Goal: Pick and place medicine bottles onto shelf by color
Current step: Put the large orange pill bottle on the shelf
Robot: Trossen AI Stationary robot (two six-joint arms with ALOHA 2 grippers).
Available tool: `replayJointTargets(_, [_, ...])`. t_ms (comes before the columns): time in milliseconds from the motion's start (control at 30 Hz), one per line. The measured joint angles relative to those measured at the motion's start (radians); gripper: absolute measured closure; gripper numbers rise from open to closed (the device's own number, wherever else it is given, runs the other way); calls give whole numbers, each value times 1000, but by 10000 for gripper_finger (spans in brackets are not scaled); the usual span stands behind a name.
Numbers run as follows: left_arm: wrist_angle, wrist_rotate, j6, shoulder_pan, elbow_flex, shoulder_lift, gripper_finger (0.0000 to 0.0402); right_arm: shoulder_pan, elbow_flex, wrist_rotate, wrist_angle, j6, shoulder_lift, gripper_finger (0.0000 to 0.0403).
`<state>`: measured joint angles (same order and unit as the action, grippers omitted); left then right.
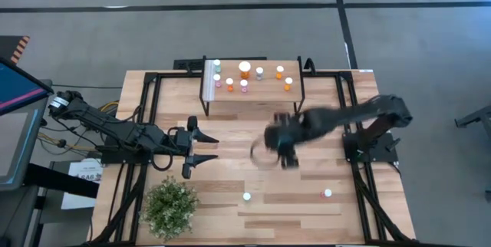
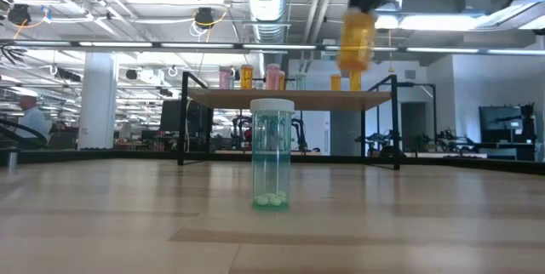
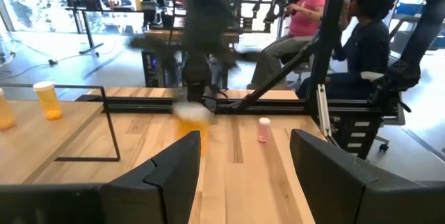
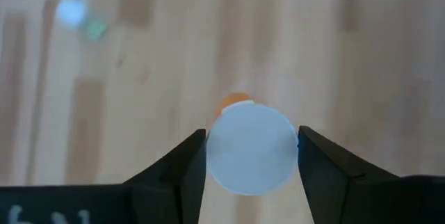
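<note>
My right gripper [image 1: 280, 146] hovers over the table's middle, in front of the shelf [image 1: 253, 93], shut on an orange medicine bottle [image 2: 358, 40] with a white cap. The shelf's plank top carries several orange, pink and blue-green bottles [image 1: 245, 69]. A blue-green bottle [image 1: 247, 197] and a pink bottle [image 1: 327, 193] stand on their bases on the table near its near edge. My left gripper [image 1: 201, 147] waits open at the table's left, level with the right gripper. My right gripper pinches the orange bottle's round white cap [image 4: 252, 147] between its two fingers [image 4: 186, 161], coming from above and pointing down. The orange body [image 4: 236, 101] hangs upright below the cap. The bottle is lifted clear of the table.
A bushy green plant [image 1: 170, 205] stands at the near left corner. Black frame rails [image 1: 146, 124] run along both sides of the table. Bare wood lies between the shelf and the two standing bottles. People sit beyond the table's right side [image 3: 306, 8].
</note>
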<state>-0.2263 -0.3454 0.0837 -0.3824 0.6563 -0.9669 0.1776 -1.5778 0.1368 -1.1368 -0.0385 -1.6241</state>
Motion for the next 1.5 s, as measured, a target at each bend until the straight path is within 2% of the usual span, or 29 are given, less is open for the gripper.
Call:
replayJointTargets(200, [-2, 0, -5, 0, 0, 0, 191, -285, -52, -39, 76, 131, 115, 196])
replayJointTargets(333, [-7, -1, -11, 0, 0, 0, 191, -440, -97, -148, 105, 195, 93, 195])
replayJointTargets(433, [-7, -1, -11, 0, 0, 0, 191, -502, -133, -183, 97, 230, 30, 197])
replayJointTargets(733, [1, -8, -12, 0, 0, 0, 191, -566, -352, -192, -8, 307, -206, 195])
replayJointTargets(967, [8, -7, -12, 0, 0, 0, 191, -608, -492, -192, -108, 310, -325, 196])
replayJointTargets(1233, [8, 0, -12, 0, 0, 0, 191, -639, -507, -193, -109, 309, -361, 179])
replayJointTargets(1500, [8, 0, -19, 0, 0, 0, 191, -638, -505, -190, -100, 309, -324, 153])
